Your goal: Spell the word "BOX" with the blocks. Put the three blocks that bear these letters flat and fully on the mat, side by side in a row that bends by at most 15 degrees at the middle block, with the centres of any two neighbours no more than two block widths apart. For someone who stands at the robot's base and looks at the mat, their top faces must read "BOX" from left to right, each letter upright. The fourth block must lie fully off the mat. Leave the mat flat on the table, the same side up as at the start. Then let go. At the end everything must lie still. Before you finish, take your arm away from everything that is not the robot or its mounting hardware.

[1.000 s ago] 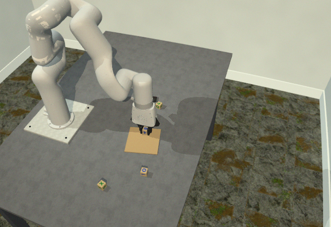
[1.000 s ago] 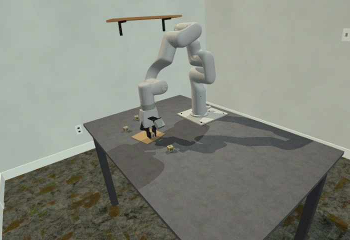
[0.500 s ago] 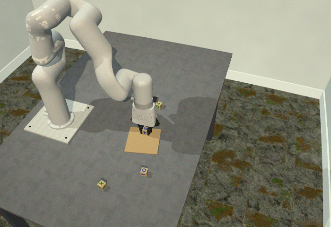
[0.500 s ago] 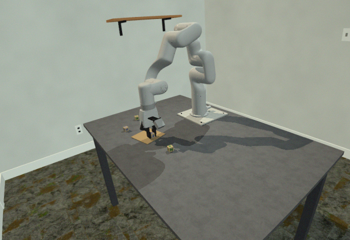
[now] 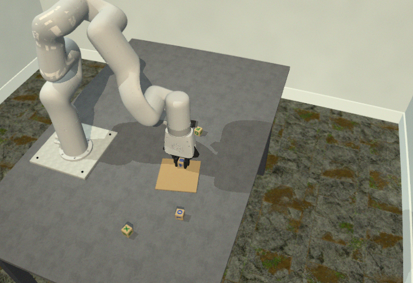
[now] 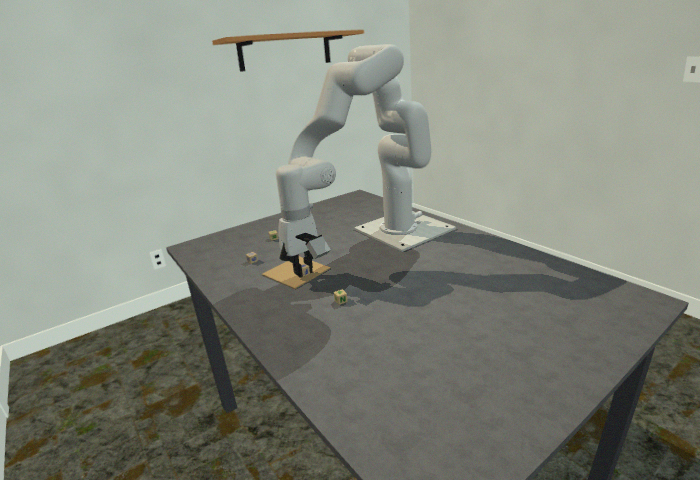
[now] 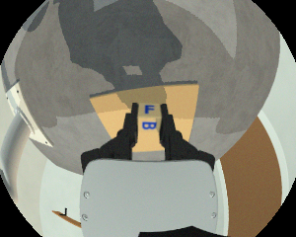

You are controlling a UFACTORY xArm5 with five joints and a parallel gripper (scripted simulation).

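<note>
My gripper (image 5: 180,165) (image 6: 304,272) (image 7: 149,112) is shut on the B block (image 5: 181,160) (image 6: 305,270) (image 7: 149,125). Its blue B is on top and a blue F is on a side. The block is at the upper edge area of the tan mat (image 5: 177,183) (image 6: 279,274) (image 7: 183,104) in the top view; whether it touches the mat I cannot tell. The O block (image 5: 179,213) (image 6: 251,258) lies off the mat, blue O up. The X block (image 5: 127,230) (image 6: 273,234) lies off it, green X up, turned diagonally. The fourth block (image 5: 197,131) (image 6: 340,297), with green letters, is off the mat.
The robot's pale base plate (image 5: 98,140) (image 6: 382,237) is bolted to the dark table (image 5: 97,213) (image 6: 475,350). The fourth block is beside the arm's wrist in the top view. The table's far edge from the base lies beyond the mat. A shelf (image 6: 288,37) hangs on the wall.
</note>
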